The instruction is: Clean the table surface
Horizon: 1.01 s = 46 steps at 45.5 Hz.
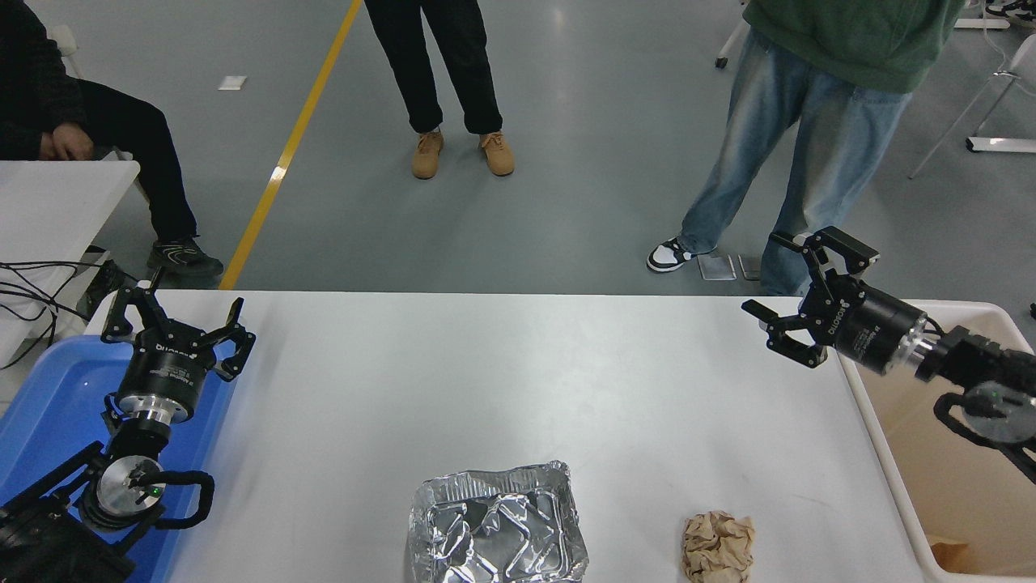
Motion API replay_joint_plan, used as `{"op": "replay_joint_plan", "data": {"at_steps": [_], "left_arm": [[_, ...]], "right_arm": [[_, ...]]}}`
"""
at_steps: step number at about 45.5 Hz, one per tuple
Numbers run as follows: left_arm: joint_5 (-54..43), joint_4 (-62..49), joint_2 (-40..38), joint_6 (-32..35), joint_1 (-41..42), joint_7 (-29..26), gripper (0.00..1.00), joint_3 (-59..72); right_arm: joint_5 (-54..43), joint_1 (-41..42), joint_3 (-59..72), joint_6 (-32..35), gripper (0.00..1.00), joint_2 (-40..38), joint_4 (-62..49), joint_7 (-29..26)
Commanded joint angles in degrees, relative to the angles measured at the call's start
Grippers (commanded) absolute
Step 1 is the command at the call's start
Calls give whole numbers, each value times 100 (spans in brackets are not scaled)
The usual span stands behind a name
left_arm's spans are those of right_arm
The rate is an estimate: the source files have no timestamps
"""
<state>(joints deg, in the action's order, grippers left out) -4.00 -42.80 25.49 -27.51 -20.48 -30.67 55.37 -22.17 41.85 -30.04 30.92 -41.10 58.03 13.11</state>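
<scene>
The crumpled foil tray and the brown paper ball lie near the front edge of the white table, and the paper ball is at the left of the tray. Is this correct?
Not quite: the head view shows the paper ball to the right of the foil tray. Both do lie near the front edge of the white table.

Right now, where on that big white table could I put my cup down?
The table surface is bare across its middle and far side, between the left gripper and right gripper. The near edge is crowded: foil tray, crumpled paper ball.
</scene>
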Motion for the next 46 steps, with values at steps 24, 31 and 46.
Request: {"op": "replay_joint_plan", "data": {"at_steps": [24, 31, 46], "left_arm": [[4, 0, 0, 0, 0, 0, 99, 0], [4, 0, 0, 0, 0, 0, 99, 0], [4, 0, 0, 0, 0, 0, 99, 0]], "right_arm": [[-3407, 982, 129, 10, 100, -434, 2397, -300], [-3733, 1456, 832, -33, 100, -319, 2660, -590], [-4603, 1879, 1527, -34, 100, 181, 2828, -827]]}}
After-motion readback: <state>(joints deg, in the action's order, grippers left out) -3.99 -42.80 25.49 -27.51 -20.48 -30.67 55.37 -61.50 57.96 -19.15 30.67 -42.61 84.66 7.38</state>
